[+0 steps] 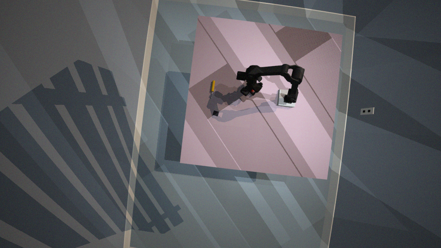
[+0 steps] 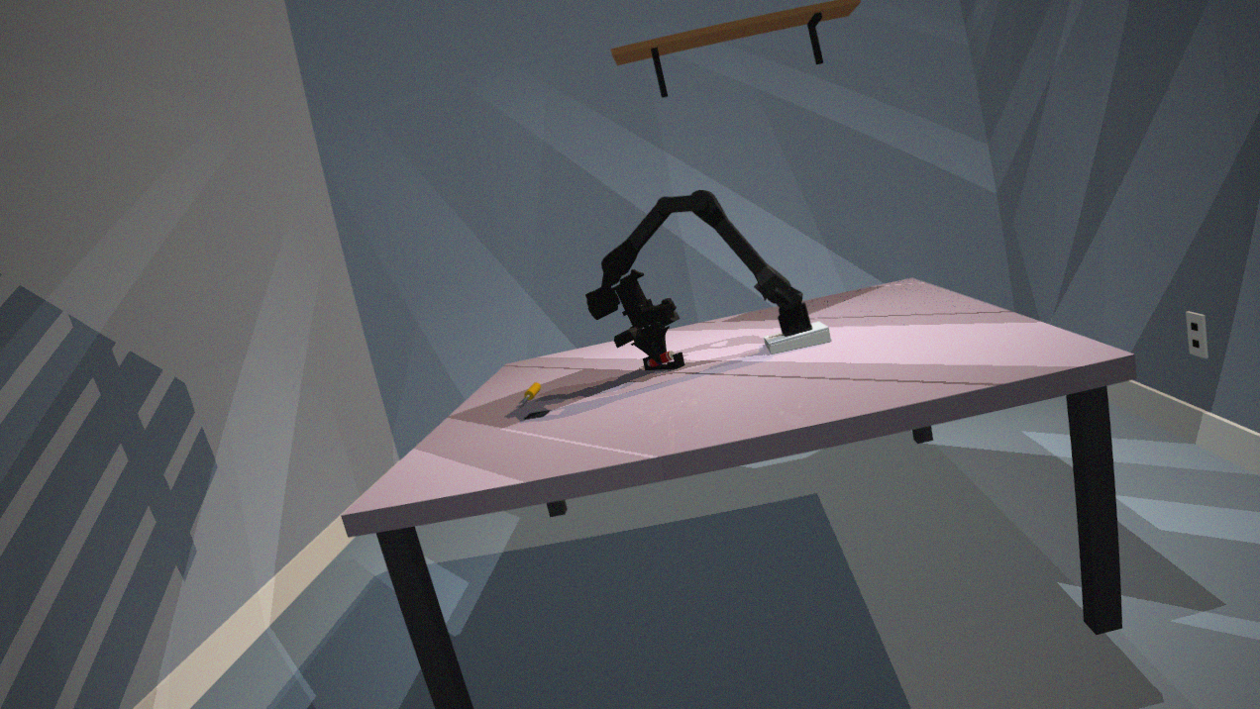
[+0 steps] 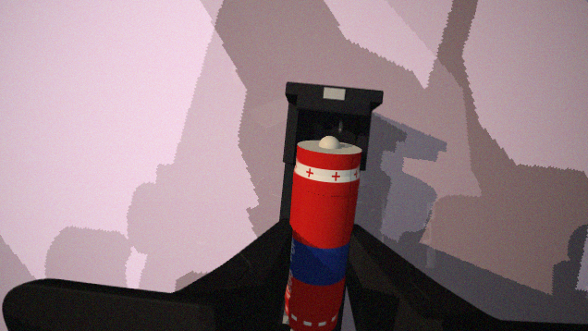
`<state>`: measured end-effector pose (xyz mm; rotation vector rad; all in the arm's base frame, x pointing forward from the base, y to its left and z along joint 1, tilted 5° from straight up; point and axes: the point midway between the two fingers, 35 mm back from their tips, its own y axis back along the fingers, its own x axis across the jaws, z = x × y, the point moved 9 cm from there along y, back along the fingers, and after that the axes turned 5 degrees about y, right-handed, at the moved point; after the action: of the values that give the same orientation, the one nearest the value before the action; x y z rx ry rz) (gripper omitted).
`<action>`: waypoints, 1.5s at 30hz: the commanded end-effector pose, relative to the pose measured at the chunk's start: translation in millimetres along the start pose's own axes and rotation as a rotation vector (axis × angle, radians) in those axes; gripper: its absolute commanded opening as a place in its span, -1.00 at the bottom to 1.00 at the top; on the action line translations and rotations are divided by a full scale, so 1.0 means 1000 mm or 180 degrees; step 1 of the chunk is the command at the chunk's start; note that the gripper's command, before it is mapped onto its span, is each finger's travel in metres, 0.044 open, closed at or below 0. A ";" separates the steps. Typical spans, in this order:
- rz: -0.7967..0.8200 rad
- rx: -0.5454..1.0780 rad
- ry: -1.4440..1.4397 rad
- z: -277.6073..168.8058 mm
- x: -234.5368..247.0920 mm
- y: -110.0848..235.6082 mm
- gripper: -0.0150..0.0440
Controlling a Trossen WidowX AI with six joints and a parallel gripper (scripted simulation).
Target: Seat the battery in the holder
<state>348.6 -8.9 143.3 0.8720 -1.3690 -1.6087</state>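
Observation:
My gripper [image 3: 318, 232] [image 1: 250, 91] [image 2: 654, 350] is shut on a red battery [image 3: 324, 203] [image 1: 252, 91] [image 2: 653, 359] with a blue band and a white ring of plus signs near its nub. In the wrist view the nub end points away from me, toward the lipped far end of the black holder [image 3: 334, 99] [image 2: 674, 358]. The battery lies along the holder's channel, its front end raised a little and short of the lip. The holder's near end and the spring are hidden behind the battery and my fingers.
A yellow-handled screwdriver [image 1: 212, 86] [image 2: 531, 390] lies on the pink table [image 1: 262, 144] [image 2: 793, 387] to the left. A small black square block [image 1: 215, 113] [image 2: 537, 413] sits near it. The arm's white base plate [image 1: 282, 98] [image 2: 797, 338] is to the right.

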 end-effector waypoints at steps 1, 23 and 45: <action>0.0016 0.0142 -0.0022 0.000 0.000 -0.001 -0.26; 0.0049 0.0495 -0.0051 0.014 -0.001 -0.006 -0.26; 0.0044 0.0700 -0.0076 0.025 -0.001 -0.009 -0.26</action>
<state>327.0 3.0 138.2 0.9722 -1.5652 -1.4884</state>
